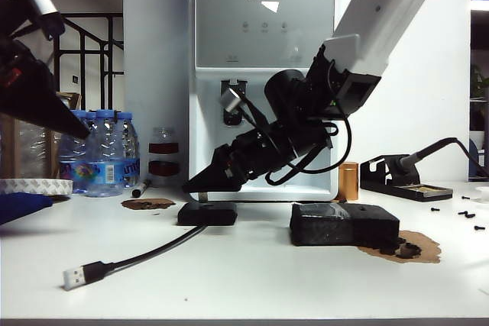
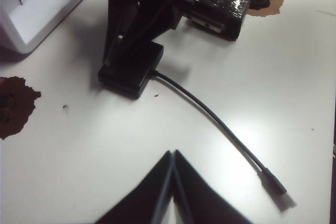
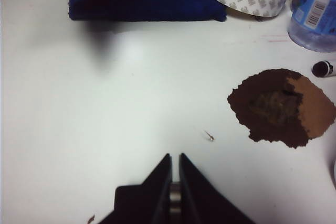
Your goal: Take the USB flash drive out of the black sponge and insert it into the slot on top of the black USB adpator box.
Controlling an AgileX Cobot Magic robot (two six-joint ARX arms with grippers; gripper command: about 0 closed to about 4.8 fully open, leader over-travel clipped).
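Nearest the camera, the black cable (image 1: 145, 257) runs from its silver plug (image 1: 74, 276) at the near left back to the black USB adpator box (image 1: 207, 214), which lies flat mid-table. The black sponge (image 1: 344, 225) sits to the right of the box, well apart from it, its top part wrapped in clear tape.

The right gripper (image 1: 194, 185) reaches across from the upper right and points down-left, its tip just above the left end of the box. The jaws are pinched together on a small silvery piece, seen between the fingers (image 3: 159, 184) in the right wrist view; this reads as the USB flash drive (image 3: 175, 199) (only a sliver shows, so not certain). The drive is thus in the grip and off the sponge, near the box but seemingly not yet in the slot. The slot itself cannot be made out on the dark top.

The left gripper (image 2: 172, 178) hangs at the far left of the table, raised, fingers touching and holding nothing.

Risks: the drive is tiny and held at a slant, so it could meet the slot edge crooked and jam, or twist in the pinch and slip out. The box is light and unheld, so a sideways push could slide it or tip it on its cable. Further back stands the water dispenser (image 1: 263, 82), close behind the right arm.
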